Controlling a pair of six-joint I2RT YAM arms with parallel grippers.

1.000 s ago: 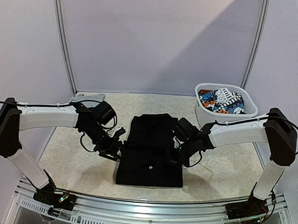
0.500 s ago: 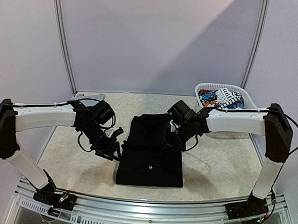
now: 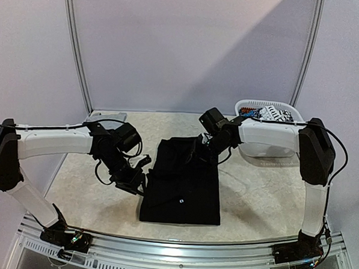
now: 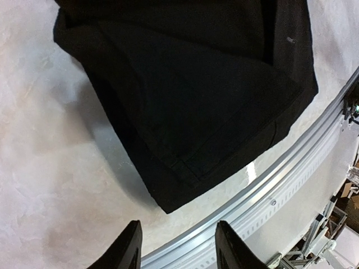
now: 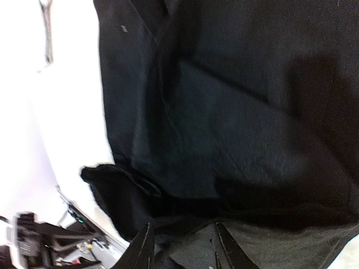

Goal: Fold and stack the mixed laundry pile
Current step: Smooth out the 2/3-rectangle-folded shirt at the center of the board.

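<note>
Marbled desk (image 3: 266, 199), purple walls. Black garment (image 3: 183, 183) lies flat mid-desk. Left claw (image 4: 178, 227) spread, empty, beside its edge. Right claw (image 5: 179, 232) spread over its far end. We expect limp, light cloth, so pinch at the hem corners.

The right arm (image 3: 270, 133) is the one that moves. A second ago its right gripper (image 3: 201, 149) is at the right edge of the black garment (image 3: 183, 183), about halfway down. Now it has travelled toward the back wall and sits over the cloth's far right corner. The forearm swings with it and now crosses in front of the white basket (image 3: 240, 105), hiding the lower part of the printed piece (image 3: 271, 113) inside, which showed more fully before. The elbow has shifted inward, and the upper link stands more upright.
</note>
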